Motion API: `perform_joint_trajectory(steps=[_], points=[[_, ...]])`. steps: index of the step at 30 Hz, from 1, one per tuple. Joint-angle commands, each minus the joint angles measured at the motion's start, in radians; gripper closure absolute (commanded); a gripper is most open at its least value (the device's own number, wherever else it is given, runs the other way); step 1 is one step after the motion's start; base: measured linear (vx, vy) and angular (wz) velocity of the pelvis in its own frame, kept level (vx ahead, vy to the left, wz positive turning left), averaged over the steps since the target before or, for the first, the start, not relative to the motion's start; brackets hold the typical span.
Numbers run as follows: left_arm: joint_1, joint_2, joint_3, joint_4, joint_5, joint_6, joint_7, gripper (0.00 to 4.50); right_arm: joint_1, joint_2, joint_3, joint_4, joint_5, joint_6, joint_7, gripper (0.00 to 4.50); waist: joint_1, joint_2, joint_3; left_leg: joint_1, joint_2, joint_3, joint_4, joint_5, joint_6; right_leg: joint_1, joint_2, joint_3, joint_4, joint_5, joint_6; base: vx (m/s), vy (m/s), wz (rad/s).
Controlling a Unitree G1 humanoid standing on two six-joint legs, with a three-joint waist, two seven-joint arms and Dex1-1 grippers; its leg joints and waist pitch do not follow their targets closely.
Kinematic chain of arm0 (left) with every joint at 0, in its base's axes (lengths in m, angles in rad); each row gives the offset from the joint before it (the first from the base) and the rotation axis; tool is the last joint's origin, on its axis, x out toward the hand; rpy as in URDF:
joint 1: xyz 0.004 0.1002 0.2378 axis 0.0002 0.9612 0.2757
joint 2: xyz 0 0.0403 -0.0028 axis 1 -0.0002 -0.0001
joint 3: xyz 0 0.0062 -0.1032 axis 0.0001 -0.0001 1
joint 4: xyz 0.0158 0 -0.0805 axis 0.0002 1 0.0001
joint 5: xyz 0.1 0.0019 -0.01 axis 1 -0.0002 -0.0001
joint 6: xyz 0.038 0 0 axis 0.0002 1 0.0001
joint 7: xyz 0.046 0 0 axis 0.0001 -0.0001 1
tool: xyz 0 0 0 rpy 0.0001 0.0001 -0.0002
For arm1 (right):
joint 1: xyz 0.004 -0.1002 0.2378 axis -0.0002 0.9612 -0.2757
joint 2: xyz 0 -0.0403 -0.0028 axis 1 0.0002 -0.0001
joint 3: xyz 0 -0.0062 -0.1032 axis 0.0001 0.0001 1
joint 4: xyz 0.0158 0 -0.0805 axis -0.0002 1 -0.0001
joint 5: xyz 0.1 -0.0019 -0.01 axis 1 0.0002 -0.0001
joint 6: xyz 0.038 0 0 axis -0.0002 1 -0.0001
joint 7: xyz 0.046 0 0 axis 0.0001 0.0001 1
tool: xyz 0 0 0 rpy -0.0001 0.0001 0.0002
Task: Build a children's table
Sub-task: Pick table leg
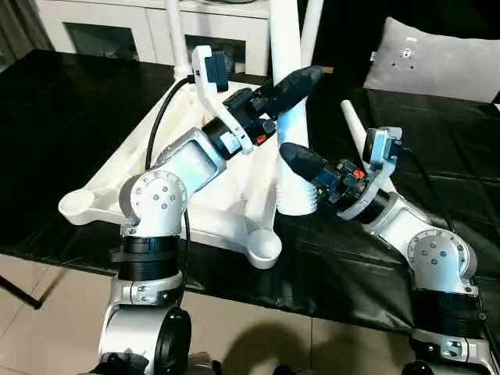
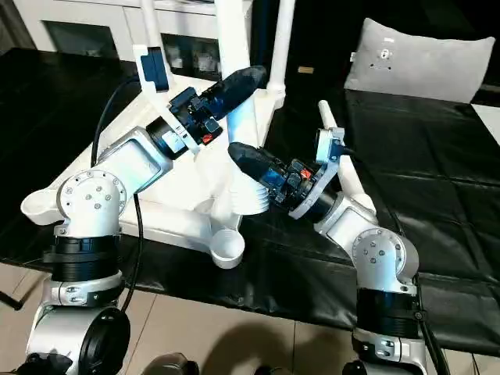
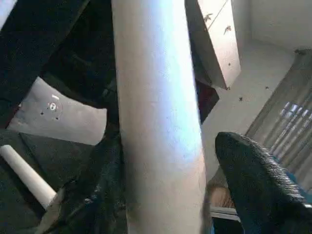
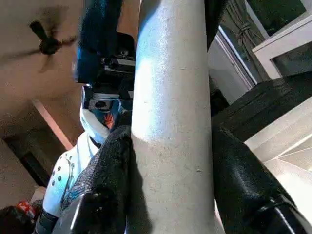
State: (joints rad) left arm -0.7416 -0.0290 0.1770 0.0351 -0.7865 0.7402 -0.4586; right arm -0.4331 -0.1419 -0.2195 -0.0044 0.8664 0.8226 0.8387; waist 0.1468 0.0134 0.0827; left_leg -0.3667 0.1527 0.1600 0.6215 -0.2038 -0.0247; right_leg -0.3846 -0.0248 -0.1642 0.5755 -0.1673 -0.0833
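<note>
Plastic tabletop [image 1: 117,191] lies ribbed side up on the black table [image 1: 70,117], with two legs standing upright in the far sockets; the right claw [image 1: 301,162] pinches a third, held in the air, low down, both fingers against the tube, while the left claw [image 1: 293,82] sits higher, spread, one finger [image 3: 258,180] apart from it. Hollow and stiff, the leg looks light but smooth and likely slippery; a low hold near the threaded end should steady it; another leg [image 1: 353,125] lies loose just beside the right arm.
</note>
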Motion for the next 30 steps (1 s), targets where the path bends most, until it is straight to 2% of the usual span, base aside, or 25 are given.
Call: perform_joint_trajectory(steps=[1, 2, 3, 4, 5, 6, 7, 8, 9, 10, 11, 12, 15, 22, 27, 29, 30], points=[[0.006, 0.001, -0.026, -0.019, 0.008, -0.003, -0.012, 1.79, -0.005, -0.014, 0.002, -0.009, -0.005, -0.015, -0.005, 2.59, 0.003, 0.001, -0.094, 0.010, 0.089, -0.038, -0.066, -0.052, 0.059, 0.064, -0.151, 0.080, -0.102, -0.373, 0.123, 0.000, 0.000, 0.00], [0.007, 0.010, -0.039, -0.019, 0.029, -0.015, -0.013, 1.97, -0.003, -0.015, 0.008, -0.013, -0.023, -0.032, -0.014, 2.59, 0.003, 0.000, -0.095, 0.009, 0.090, -0.039, -0.066, -0.051, 0.059, 0.065, -0.151, 0.080, -0.102, -0.373, 0.123, 0.000, 0.000, 0.00], [0.008, 0.015, -0.047, -0.018, 0.043, -0.024, -0.013, 2.07, -0.002, -0.016, 0.012, -0.014, -0.032, -0.043, -0.018, 2.59, 0.004, 0.005, -0.095, 0.010, 0.091, -0.041, -0.066, -0.048, 0.059, 0.063, -0.149, 0.080, -0.100, -0.366, 0.126, 0.000, 0.000, 0.00], [0.008, 0.019, -0.055, -0.015, 0.060, -0.036, -0.010, 2.09, -0.003, -0.016, 0.015, -0.015, -0.044, -0.056, -0.025, 2.59, 0.002, 0.002, -0.094, 0.011, 0.094, -0.042, -0.067, -0.055, 0.058, 0.063, -0.148, 0.079, -0.101, -0.367, 0.131, 0.000, 0.000, 0.00], [0.008, 0.025, -0.069, -0.009, 0.090, -0.057, -0.003, 2.10, -0.004, -0.015, 0.019, -0.017, -0.064, -0.078, -0.038, 2.59, 0.002, 0.008, -0.094, 0.013, 0.093, -0.042, -0.067, -0.059, 0.055, 0.062, -0.150, 0.080, -0.102, -0.368, 0.132, 0.000, 0.000, 0.00], [0.007, 0.030, -0.082, -0.003, 0.117, -0.076, 0.003, 2.10, -0.005, -0.014, 0.022, -0.020, -0.084, -0.098, -0.051, 2.59, -0.001, 0.004, -0.094, 0.011, 0.091, -0.042, -0.067, -0.063, 0.051, 0.062, -0.149, 0.079, -0.103, -0.372, 0.137, 0.000, 0.000, 0.00], [0.006, 0.048, -0.122, 0.011, 0.195, -0.132, 0.017, 2.29, -0.011, -0.006, 0.026, -0.026, -0.115, -0.134, -0.077, 2.59, -0.001, 0.007, -0.094, 0.010, 0.090, -0.043, -0.068, -0.065, 0.050, 0.063, -0.148, 0.078, -0.104, -0.372, 0.141, 0.000, 0.000, 0.00], [0.008, 0.060, -0.153, 0.016, 0.244, -0.160, 0.028, 2.29, -0.015, -0.001, 0.040, -0.028, -0.164, -0.183, -0.107, 2.59, -0.004, 0.004, -0.094, 0.011, 0.091, -0.042, -0.068, -0.064, 0.049, 0.062, -0.146, 0.079, -0.103, -0.369, 0.144, 0.000, 0.000, 0.00], [0.008, 0.060, -0.153, 0.016, 0.244, -0.160, 0.028, 2.44, -0.015, -0.001, 0.040, -0.028, -0.164, -0.183, -0.107, 2.59, -0.003, 0.004, -0.094, 0.013, 0.091, -0.044, -0.068, -0.066, 0.046, 0.061, -0.147, 0.078, -0.102, -0.368, 0.147, 0.000, 0.000, 0.00], [0.016, 0.071, -0.198, 0.018, 0.310, -0.195, 0.052, 2.44, -0.018, 0.006, 0.080, -0.036, -0.259, -0.272, -0.152, 2.59, -0.006, 0.002, -0.095, 0.012, 0.090, -0.041, -0.067, -0.068, 0.047, 0.064, -0.149, 0.078, -0.102, -0.368, 0.144, 0.000, 0.000, 0.00], [0.016, 0.071, -0.198, 0.018, 0.310, -0.195, 0.052, 2.44, -0.018, 0.006, 0.080, -0.036, -0.259, -0.272, -0.152, 2.59, -0.004, 0.003, -0.095, 0.011, 0.090, -0.043, -0.067, -0.067, 0.041, 0.061, -0.150, 0.078, -0.100, -0.366, 0.144, 0.000, 0.000, 0.00], [0.029, 0.067, -0.227, 0.014, 0.349, -0.220, 0.076, 2.48, -0.012, 0.019, 0.117, -0.046, -0.307, -0.321, -0.170, 2.59, -0.007, 0.003, -0.095, 0.011, 0.090, -0.042, -0.067, -0.065, 0.041, 0.062, -0.149, 0.078, -0.100, -0.363, 0.146, 0.000, 0.000, 0.00], [0.034, 0.044, -0.228, 0.015, 0.364, -0.233, 0.114, 2.55, -0.002, 0.023, 0.171, -0.045, -0.387, -0.404, -0.186, 2.59, -0.009, 0.006, -0.094, 0.010, 0.091, -0.040, -0.065, -0.073, 0.048, 0.063, -0.151, 0.079, -0.100, -0.357, 0.133, 0.000, 0.000, 0.00], [0.038, 0.036, -0.275, 0.036, 0.443, -0.310, 0.135, 2.66, -0.002, 0.058, 0.214, -0.008, -0.467, -0.509, -0.232, 2.61, -0.012, 0.002, -0.094, 0.011, 0.095, -0.042, -0.067, -0.085, 0.061, 0.061, -0.152, 0.081, -0.100, -0.360, 0.117, 0.000, 0.000, 0.00], [0.036, 0.046, -0.247, 0.049, 0.435, -0.310, 0.130, 2.66, -0.008, 0.059, 0.218, 0.006, -0.484, -0.524, -0.246, 2.61, -0.013, 0.004, -0.093, 0.010, 0.096, -0.041, -0.067, -0.089, 0.062, 0.062, -0.153, 0.083, -0.098, -0.351, 0.103, 0.000, 0.000, 0.00], [0.031, 0.065, -0.227, 0.063, 0.418, -0.297, 0.107, 2.66, -0.010, 0.057, 0.206, 0.006, -0.462, -0.514, -0.231, 2.05, -0.013, 0.005, -0.094, 0.012, 0.100, -0.043, -0.068, -0.090, 0.064, 0.062, -0.155, 0.084, -0.096, -0.342, 0.095, 0.000, 0.000, 0.00], [0.031, 0.065, -0.227, 0.063, 0.418, -0.297, 0.107, 2.66, -0.010, 0.057, 0.206, 0.006, -0.462, -0.514, -0.231, 2.05, -0.013, 0.005, -0.094, 0.012, 0.099, -0.043, -0.068, -0.091, 0.065, 0.062, -0.156, 0.084, -0.096, -0.341, 0.093, 0.000, 0.000, 0.00]])
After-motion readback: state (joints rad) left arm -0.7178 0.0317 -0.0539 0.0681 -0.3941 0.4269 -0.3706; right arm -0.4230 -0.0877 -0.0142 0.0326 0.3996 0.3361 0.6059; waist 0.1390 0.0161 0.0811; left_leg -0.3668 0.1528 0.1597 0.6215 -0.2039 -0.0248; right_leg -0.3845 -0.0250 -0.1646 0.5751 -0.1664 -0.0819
